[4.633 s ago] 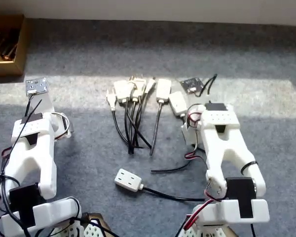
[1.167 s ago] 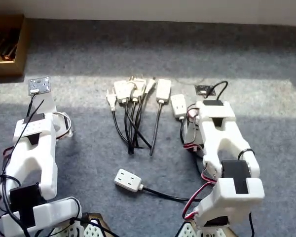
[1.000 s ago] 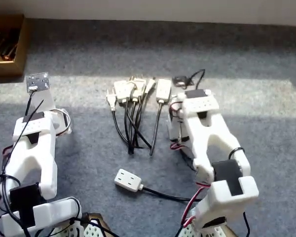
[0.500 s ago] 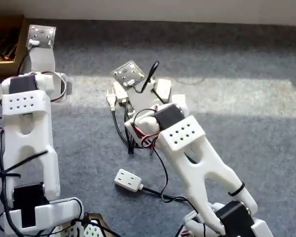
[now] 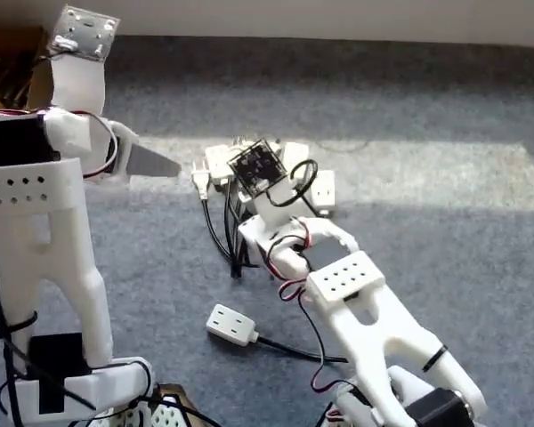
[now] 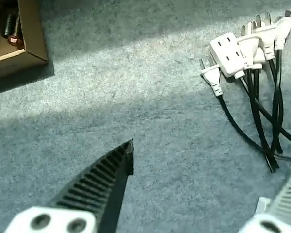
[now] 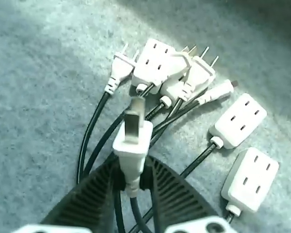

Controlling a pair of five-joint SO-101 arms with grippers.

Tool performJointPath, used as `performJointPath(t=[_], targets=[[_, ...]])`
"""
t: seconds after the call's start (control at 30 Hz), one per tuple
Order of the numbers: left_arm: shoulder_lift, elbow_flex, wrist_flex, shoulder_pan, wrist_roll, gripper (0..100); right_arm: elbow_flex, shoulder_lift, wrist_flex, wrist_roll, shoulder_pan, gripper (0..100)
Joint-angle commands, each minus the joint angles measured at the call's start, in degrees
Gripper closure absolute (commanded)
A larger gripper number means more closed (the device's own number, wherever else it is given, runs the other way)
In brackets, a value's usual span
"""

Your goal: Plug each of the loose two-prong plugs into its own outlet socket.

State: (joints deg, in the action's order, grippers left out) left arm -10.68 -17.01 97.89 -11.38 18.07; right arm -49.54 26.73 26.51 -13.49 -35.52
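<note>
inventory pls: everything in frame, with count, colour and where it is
outlet sockets: 5, white; four in the cluster, one alone nearer the arm bases
loose plugs: about 4, white, in the cluster beside the sockets
held plug: 1, white, between the right fingers
cords: several, black, trailing from the cluster
box: 1, brown cardboard, far-left edge
carpet: 1, grey, under everything
arms: 2, white; left arm raised, right arm over the cluster
left end effector: 1, black, open, empty
right end effector: 1, black, shut on the held plug

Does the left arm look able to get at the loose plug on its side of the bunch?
Likely yes: the left gripper is open over bare carpet, and nothing covers that plug.
</note>
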Motion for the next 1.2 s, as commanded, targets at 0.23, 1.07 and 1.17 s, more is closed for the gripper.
performJointPath(t=[0.23,1.07,1.17], targets=[[-1.89,17.89,-10.37,7.96,-2.73,42,-11.12,19.91,-5.93,-0.97,-1.8,99.2],[-30.11,52.35,-51.25,1.1,-15.56,41,-18.51,25.54,-8.48,-2.9,-4.79,99.2],[-45.41,67.82,-59.87,1.36,-15.82,41,-18.51,25.54,-8.48,-2.81,-4.88,99.2]])
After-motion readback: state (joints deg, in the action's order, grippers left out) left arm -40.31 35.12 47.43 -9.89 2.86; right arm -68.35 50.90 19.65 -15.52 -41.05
